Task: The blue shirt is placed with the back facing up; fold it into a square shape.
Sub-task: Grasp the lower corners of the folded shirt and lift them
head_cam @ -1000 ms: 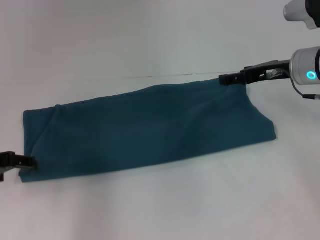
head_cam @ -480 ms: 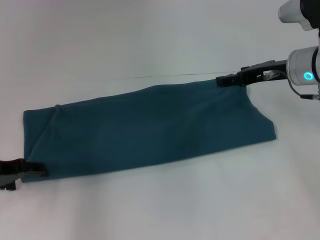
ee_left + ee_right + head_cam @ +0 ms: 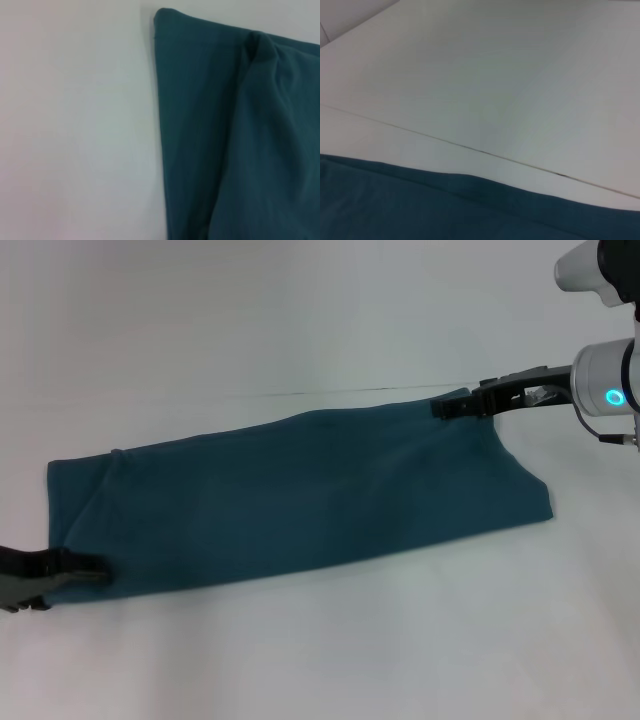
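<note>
A: Where's the blue shirt (image 3: 290, 500)?
B: Flat on the white table (image 3: 320, 330), folded into a long band.
A: The claws?
B: Left gripper (image 3: 88, 569) at its near-left corner, right gripper (image 3: 440, 407) at its far-right corner; whether either is pinching cloth, I can't tell.

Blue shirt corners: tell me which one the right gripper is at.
The far right corner of the blue shirt, by the table seam. The right gripper meets it there; the left gripper is at the near left corner.

Plain white surface (image 3: 300, 320), matte and evenly lit. Crossed from side to side by a thin dark seam (image 3: 330, 391). Same seam (image 3: 470, 146) seen again in the right wrist view.
</note>
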